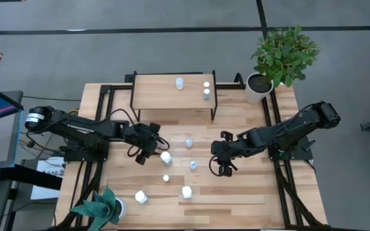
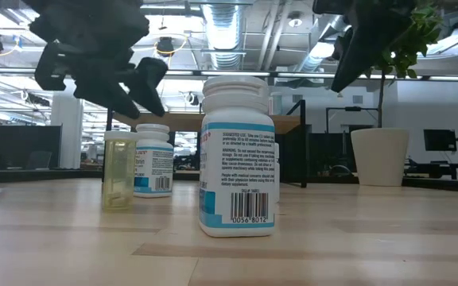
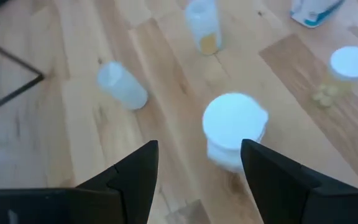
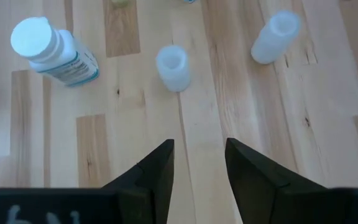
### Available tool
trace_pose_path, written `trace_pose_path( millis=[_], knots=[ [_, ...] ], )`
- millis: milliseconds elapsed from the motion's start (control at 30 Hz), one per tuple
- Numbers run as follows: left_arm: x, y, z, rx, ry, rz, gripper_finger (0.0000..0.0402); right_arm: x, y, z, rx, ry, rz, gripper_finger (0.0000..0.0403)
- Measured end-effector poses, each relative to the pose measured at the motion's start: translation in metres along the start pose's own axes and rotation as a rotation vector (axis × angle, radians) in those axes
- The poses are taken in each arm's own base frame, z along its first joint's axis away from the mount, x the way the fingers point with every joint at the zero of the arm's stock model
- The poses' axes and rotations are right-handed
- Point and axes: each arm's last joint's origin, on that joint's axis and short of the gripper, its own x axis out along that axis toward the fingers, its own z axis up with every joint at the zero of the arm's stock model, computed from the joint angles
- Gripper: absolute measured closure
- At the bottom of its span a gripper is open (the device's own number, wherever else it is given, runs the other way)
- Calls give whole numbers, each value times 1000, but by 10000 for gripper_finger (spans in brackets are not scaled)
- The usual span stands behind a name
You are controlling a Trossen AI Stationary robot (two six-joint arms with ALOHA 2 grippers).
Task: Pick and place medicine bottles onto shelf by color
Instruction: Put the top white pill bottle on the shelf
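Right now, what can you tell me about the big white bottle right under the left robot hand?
The white bottle looks like plastic, with a round white cap on top and a wider white body below. It stands upright on the wooden table, touching only the tabletop. The left gripper hangs above it with its two dark fingers partly open, one to each side, not touching it. Smaller pale bottles stand apart from it on the table. Its label cannot be made out from above.
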Motion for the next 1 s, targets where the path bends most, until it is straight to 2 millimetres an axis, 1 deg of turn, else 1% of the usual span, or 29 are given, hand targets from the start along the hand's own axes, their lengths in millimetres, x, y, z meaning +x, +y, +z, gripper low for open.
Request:
trace_pose_path(
  millis=[67, 167, 333, 600, 700, 867, 1000],
  knots=[
    [3, -1, 4, 32, 9, -15, 184, 0, 2, -2, -8, 11, 0, 240],
    [9, -5, 4, 67, 45, -46, 184, 0, 3, -3, -14, 15, 1, 241],
    [18, -10, 0, 50, 91, -78, 184, -1, 7, -5, -28, 16, 10, 239],
    [20, -10, 1, 37, 83, -82, 182, -2, 11, -6, -39, 13, 20, 243],
    [28, -11, -3, 16, 119, -105, 178, -2, 11, -6, -38, 9, 22, 243],
    [47, -13, -8, -15, 137, -113, 172, -2, 11, -5, -37, 6, 23, 244],
    [50, -11, -5, -17, 102, -98, 172, -2, 11, -5, -38, 7, 22, 245]
  ],
)
